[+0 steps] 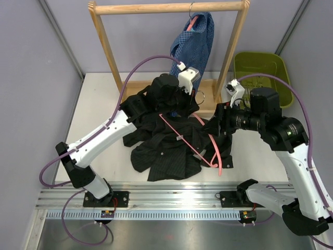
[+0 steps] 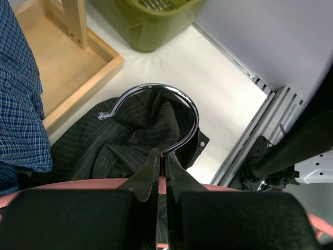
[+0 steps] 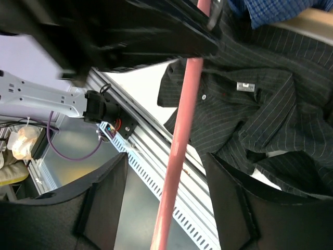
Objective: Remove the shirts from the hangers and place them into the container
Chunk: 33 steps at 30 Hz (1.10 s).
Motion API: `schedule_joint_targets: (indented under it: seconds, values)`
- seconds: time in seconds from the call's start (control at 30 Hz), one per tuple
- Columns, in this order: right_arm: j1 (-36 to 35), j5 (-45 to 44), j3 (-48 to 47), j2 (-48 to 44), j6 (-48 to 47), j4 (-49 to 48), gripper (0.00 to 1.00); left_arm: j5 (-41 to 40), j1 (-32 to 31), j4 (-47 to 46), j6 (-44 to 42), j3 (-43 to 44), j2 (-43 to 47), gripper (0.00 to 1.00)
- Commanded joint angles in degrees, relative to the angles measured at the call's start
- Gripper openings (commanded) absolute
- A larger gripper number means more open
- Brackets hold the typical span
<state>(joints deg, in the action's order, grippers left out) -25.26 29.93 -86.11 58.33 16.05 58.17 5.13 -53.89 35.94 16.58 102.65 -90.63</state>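
We are looking down on a white tabletop (image 1: 99,104) with a light wooden rack frame (image 1: 166,8) standing at its far edge. In the middle of the tabletop, between the two arms, a black button-up shirt with faint thin stripes (image 1: 166,151) is lying crumpled and spread out. A blue button-up shirt with a small check pattern (image 1: 195,44) is hanging from the right part of the rack's top bar. It is hanging on a salmon-pink hanger (image 1: 193,23) whose wire hook is looping over the bar. The olive-green rectangular plastic bin (image 1: 260,54) is sitting at the far right, just beyond the rack's right post and well apart from the black shirt.

A second thin salmon-pink triangular hanger (image 1: 187,140) is being held slanted in the air above the black shirt, its long bar running from the shirt's middle toward the near right. The left hand (image 2: 162,166) is pinching tight on the neck of that hanger's chrome wire hook (image 2: 156,86), which is arching above the fingertips in the left wrist view. The right hand (image 3: 165,161) is standing wide, with one finger (image 3: 104,203) on each side of the hanger's pink bar. A gap is showing on both sides, so we are seeing it grip nothing.
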Motion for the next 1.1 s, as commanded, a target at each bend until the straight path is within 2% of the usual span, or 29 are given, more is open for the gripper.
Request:
schedule_joint_targets:
  seconds: [0.0, 0.13, 0.17, 0.4, 0.5, 0.57, 0.6, 0.63, 0.7, 0.73, 0.77, 0.93, 1.07]
  values:
    - [-0.8, 2.2, 1.6, 0.8, -0.7, -1.8, 0.67, -0.3, -0.4, -3.6, -1.1, 4.7, 0.3, 0.00]
    - [-1.5, 2.2, 3.2, 1.2, -0.7, -2.5, 0.56, 0.9, -0.5, -3.6, -0.8, 5.5, 0.0, 0.00]
    - [-1.6, 2.1, 3.3, 1.3, -0.6, -2.7, 0.47, 1.4, -0.6, -3.7, -0.8, 6.0, -0.1, 0.00]
    - [-1.8, 2.0, 2.5, 1.5, -0.8, -3.5, 0.10, 4.4, -1.6, -0.7, 1.3, 9.1, -3.2, 0.00]
    - [-2.0, 2.5, 2.7, 1.5, -0.9, -3.6, 0.01, 2.8, -2.3, -0.4, 3.1, 7.9, -3.5, 0.00]
    - [-1.9, 3.5, 3.0, 1.4, -1.2, -3.6, 0.00, 1.2, -2.8, -1.5, 4.2, 6.3, -2.8, 0.00]
    - [-1.9, 3.7, 3.0, 1.2, -1.5, -3.3, 0.00, 0.1, -2.9, -2.2, 5.6, 4.0, -1.7, 0.19]
    - [-1.9, 3.6, 2.8, 1.2, -1.5, -2.9, 0.00, -0.5, -3.0, -3.0, 6.0, 2.8, -0.8, 0.34]
    - [-1.9, 2.2, 1.2, 1.3, -2.3, -0.7, 0.00, -3.4, -3.4, -5.2, 6.7, 0.8, 1.7, 0.58]
    - [-2.0, 1.0, 0.6, 1.2, -2.6, 0.1, 0.00, -4.5, -3.4, -5.5, 6.8, -0.4, 2.5, 0.83]
    - [-1.9, -0.5, 0.0, 0.7, -3.0, 1.8, 0.00, -4.9, -3.4, -6.0, 6.8, -1.0, 3.1, 0.99]
    - [-2.0, -15.4, -7.2, -0.8, -2.7, 7.9, 0.00, -13.4, -3.5, -3.9, 6.0, -1.7, 8.2, 0.99]
    - [-1.9, -25.4, -11.7, -3.2, -2.0, 12.0, 0.00, -21.3, -3.5, -3.3, 4.5, -5.5, 14.7, 0.99]
